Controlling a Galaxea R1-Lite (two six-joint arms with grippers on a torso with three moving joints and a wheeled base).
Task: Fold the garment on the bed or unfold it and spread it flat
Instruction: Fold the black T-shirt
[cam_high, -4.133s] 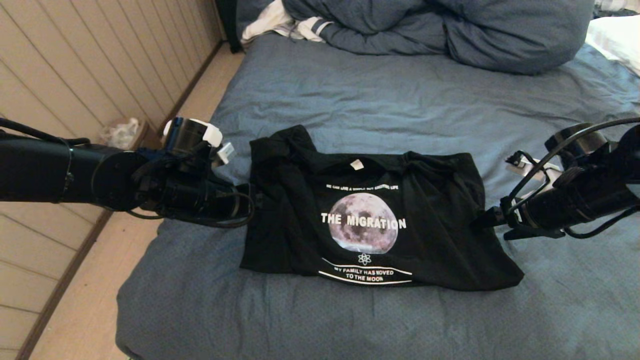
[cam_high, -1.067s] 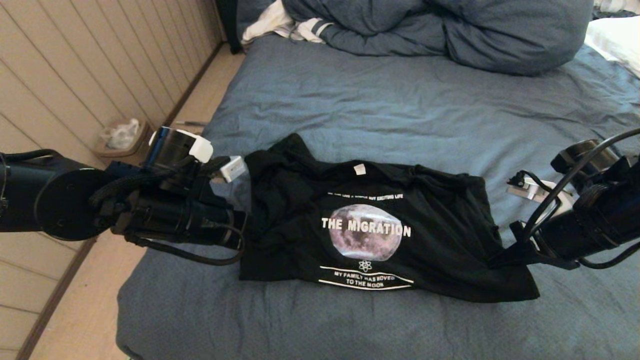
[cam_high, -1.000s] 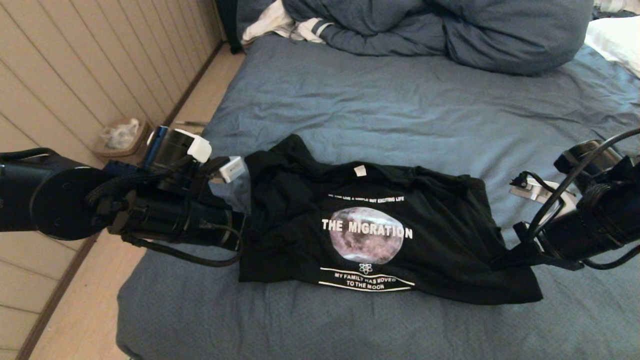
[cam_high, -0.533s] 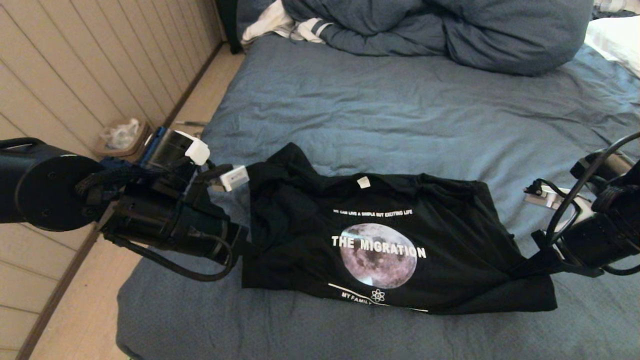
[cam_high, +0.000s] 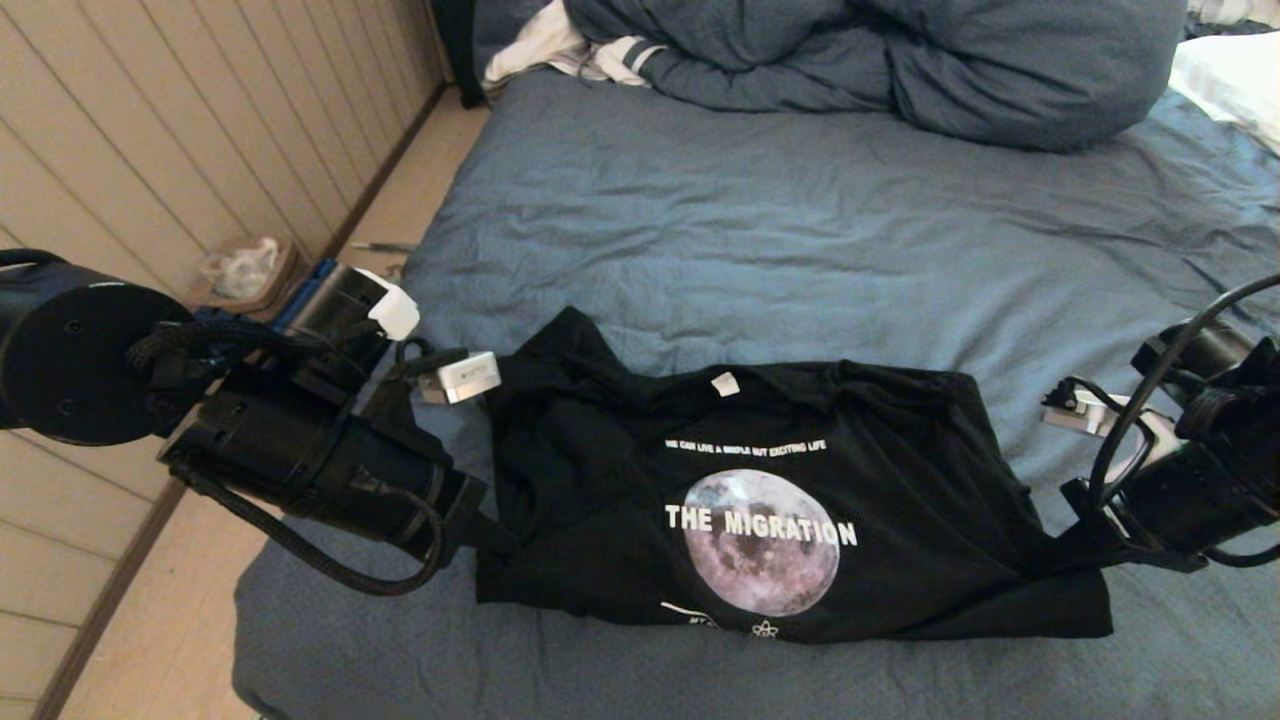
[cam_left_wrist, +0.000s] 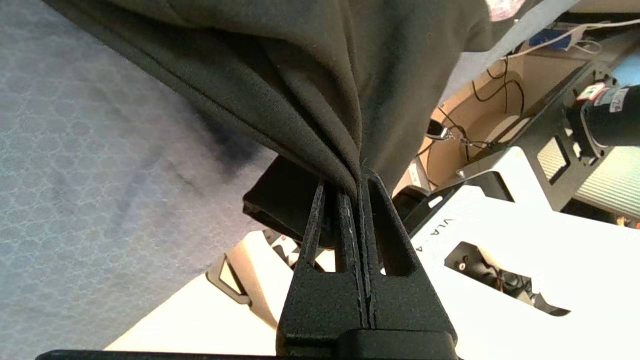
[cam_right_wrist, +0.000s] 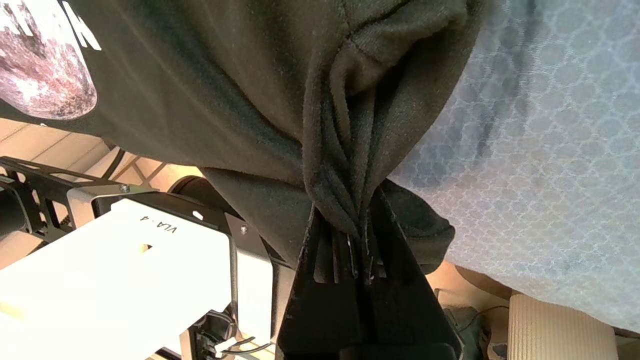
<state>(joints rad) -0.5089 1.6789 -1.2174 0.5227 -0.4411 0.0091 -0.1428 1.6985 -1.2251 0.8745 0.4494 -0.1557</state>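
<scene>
The garment (cam_high: 780, 500), a black T-shirt with a moon print, lies across the bed (cam_high: 800, 220) near its front edge, stretched between my two grippers. My left gripper (cam_high: 495, 535) is shut on the shirt's left side, and the left wrist view shows the cloth (cam_left_wrist: 300, 75) pinched at the fingertips (cam_left_wrist: 357, 172). At the shirt's right side my right gripper (cam_high: 1060, 545) is shut on a bunched fold (cam_right_wrist: 340, 165), which gathers between its fingers (cam_right_wrist: 357, 220). The lettering under the moon is mostly hidden at the shirt's near edge.
A bunched blue-grey duvet (cam_high: 900, 60), a white striped cloth (cam_high: 560, 45) and a white pillow (cam_high: 1235, 75) lie at the bed's far end. A panelled wall (cam_high: 150, 150) and a strip of floor with a small bin (cam_high: 245, 270) run along the left.
Both grippers have drawn back toward the bed's near edge, dragging the shirt with them. The bottom lines of lettering have slipped out of sight.
</scene>
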